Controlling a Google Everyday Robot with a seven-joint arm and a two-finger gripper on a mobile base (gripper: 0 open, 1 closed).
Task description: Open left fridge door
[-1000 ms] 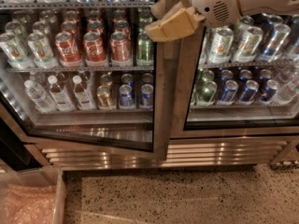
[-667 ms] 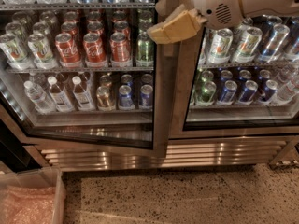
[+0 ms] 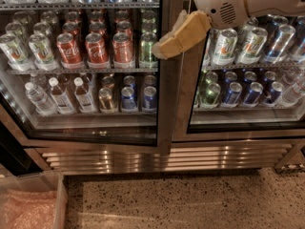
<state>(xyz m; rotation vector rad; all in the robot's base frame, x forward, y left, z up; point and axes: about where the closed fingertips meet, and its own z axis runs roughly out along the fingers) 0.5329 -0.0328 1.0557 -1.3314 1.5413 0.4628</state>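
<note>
The left fridge door [image 3: 165,104] is a tall glass door in a brushed steel frame. Red and green cans and clear water bottles show through it. It stands slightly ajar, with its bottom edge slanting out from the cabinet. My gripper [image 3: 183,34], tan with a white wrist [image 3: 238,4] behind it, is at the upper part of the door's right edge, against the steel frame where the two doors meet.
The right glass door [image 3: 248,85] shows green-and-white and blue cans and looks closed. A steel louvred kick panel [image 3: 162,159] runs below the doors. A clear plastic bin [image 3: 59,199] holding pink material sits on the speckled floor [image 3: 190,204] at the lower left.
My gripper has opened wider at the door's edge. The door has swung further shut and is now only slightly ajar.
</note>
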